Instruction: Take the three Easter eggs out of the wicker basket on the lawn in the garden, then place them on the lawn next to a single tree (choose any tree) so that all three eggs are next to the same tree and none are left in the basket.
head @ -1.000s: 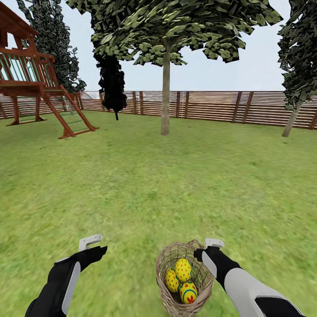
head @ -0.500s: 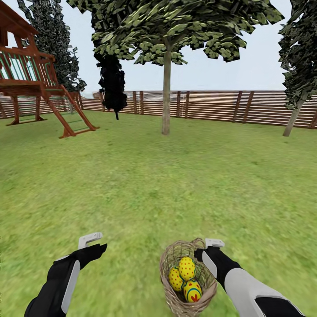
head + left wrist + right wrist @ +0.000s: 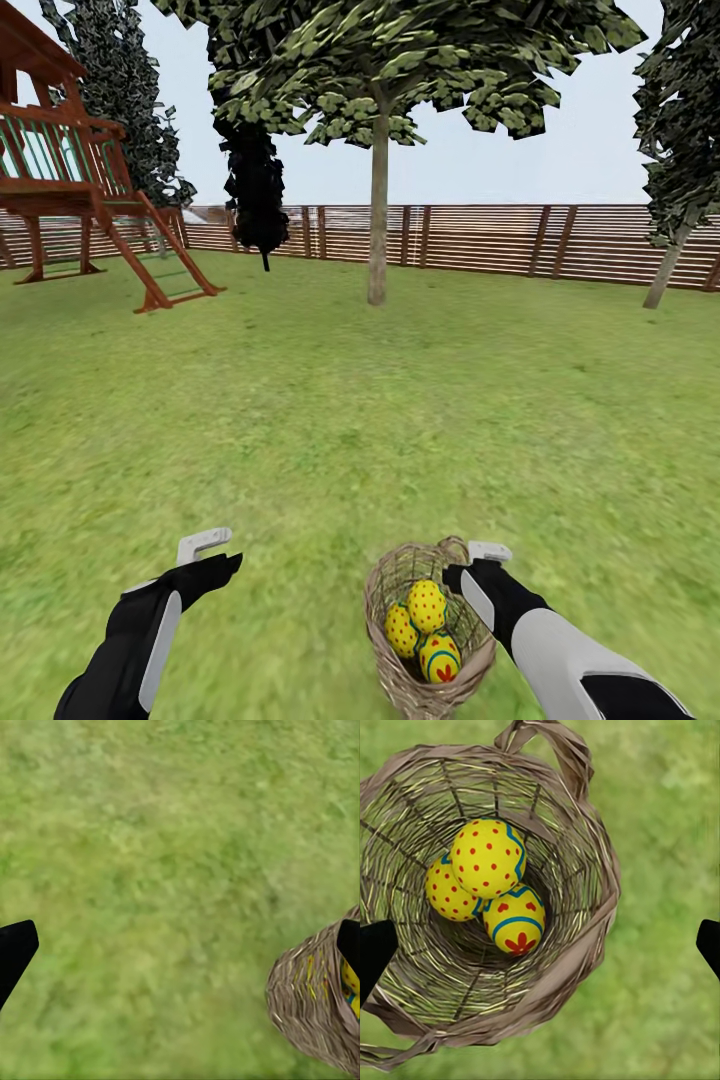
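At lower centre, one wicker basket (image 3: 428,628) holds three Easter eggs (image 3: 486,858), yellow, red-dotted, blue-banded. Right gripper (image 3: 540,945) jaws apart; left gripper (image 3: 180,952) jaws apart.

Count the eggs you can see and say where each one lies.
3, all inside the basket: one on top, one beneath it toward the wall, one lower with a red flower. None seem hidden.

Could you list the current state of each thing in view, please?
Wicker basket: upright on the lawn, mouth open.
Easter eggs: all three inside the basket, piled together.
Right gripper: open, empty, at the basket's rim.
Left gripper: empty, above grass.
Tree: upright, far off.
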You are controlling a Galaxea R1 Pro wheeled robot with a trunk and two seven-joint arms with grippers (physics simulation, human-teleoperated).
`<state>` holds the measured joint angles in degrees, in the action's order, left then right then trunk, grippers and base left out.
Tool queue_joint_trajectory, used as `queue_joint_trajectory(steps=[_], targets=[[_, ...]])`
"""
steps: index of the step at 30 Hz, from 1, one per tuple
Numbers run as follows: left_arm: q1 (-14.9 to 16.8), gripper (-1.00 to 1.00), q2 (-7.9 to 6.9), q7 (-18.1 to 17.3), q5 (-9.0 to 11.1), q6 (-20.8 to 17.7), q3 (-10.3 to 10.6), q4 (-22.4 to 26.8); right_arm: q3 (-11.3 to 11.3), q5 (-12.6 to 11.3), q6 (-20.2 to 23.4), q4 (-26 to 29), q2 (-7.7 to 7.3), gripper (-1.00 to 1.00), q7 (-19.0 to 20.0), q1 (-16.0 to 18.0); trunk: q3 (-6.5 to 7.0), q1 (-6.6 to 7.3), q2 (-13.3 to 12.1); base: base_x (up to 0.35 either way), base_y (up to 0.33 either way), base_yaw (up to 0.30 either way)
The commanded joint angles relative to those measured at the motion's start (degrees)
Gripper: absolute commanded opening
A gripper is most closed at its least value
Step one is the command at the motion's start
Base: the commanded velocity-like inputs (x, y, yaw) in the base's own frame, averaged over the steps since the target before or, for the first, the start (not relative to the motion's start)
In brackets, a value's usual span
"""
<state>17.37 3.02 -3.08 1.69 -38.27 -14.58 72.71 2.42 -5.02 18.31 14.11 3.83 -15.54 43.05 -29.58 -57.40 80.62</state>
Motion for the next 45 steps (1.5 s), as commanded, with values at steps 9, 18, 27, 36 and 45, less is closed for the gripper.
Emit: queue_joint_trajectory(steps=[9,18,27,36,45], targets=[[0.04,1.0,0.06,-0.26,0.09,-0.3,-0.19,0.06,0.27,-0.52,0.07,0.13,0.02,1.0,-0.28,0.02,-1.68,-1.98,3.66,0.056,0.0,0.0],[0.04,1.0,0.06,-0.26,0.07,-0.23,-0.17,0.06,0.3,-0.52,0.12,0.25,-0.7,1.0,-0.19,0.02,-3.3,-3.96,7.27,0.173,0.0,0.0],[0.04,1.0,0.06,-0.26,0.07,-0.23,-0.19,0.06,0.3,-0.52,0.16,0.18,-1.05,1.0,-0.36,0.02,-4.91,-5.94,10.88,0.005,0.0,0.0],[0.07,1.0,0.06,-0.26,0.14,-0.22,-0.19,0.2,0.3,-0.52,0.16,0.05,-1.7,1.0,-0.37,0.02,-6.53,-7.91,14.49,0.0,0.0,0.0],[-1.83,1.0,0.13,-0.42,0.43,-0.39,-0.14,7.01,0.3,-0.52,0.15,0.13,-1.82,1.0,-0.37,0.02,-8.14,-9.89,18.1,0.0,0.0,0.0]])
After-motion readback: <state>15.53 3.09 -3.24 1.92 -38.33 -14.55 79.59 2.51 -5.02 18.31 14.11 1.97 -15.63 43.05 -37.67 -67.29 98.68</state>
